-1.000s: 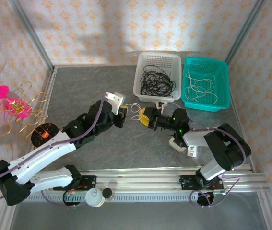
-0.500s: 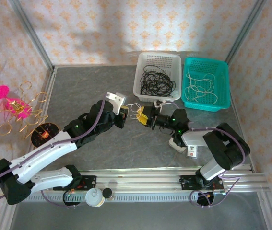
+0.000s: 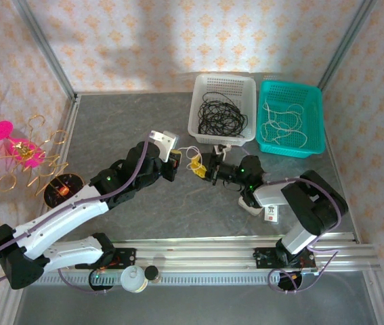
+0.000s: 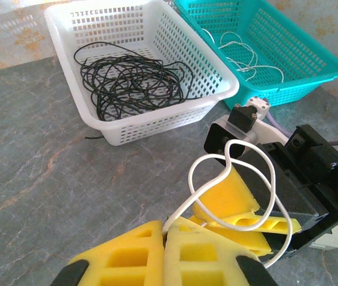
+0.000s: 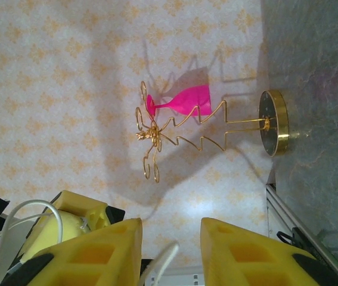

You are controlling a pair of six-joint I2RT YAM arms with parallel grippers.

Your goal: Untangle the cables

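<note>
Cable (image 4: 235,142), white, thin, limp and light, loops mid-air at lower centre of left wrist view, left jaws clenched on it, right jaws parted at the loop; probably slippery, so pinch close beside the crossing.

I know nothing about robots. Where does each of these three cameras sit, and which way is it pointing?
Top external: above and behind the arms, looking down on the table; both arms, the left pincer and the right pincer show.
Left wrist: on the left arm, facing the white basket and the teal basket; the left pincer, shut on the white cable, at the bottom.
Right wrist: on the right arm, turned sideways, facing the gold wire stand by the wall; the right pincer open at the bottom.
Shared: the top and left wrist views both hold the two baskets and the white cable.
</note>
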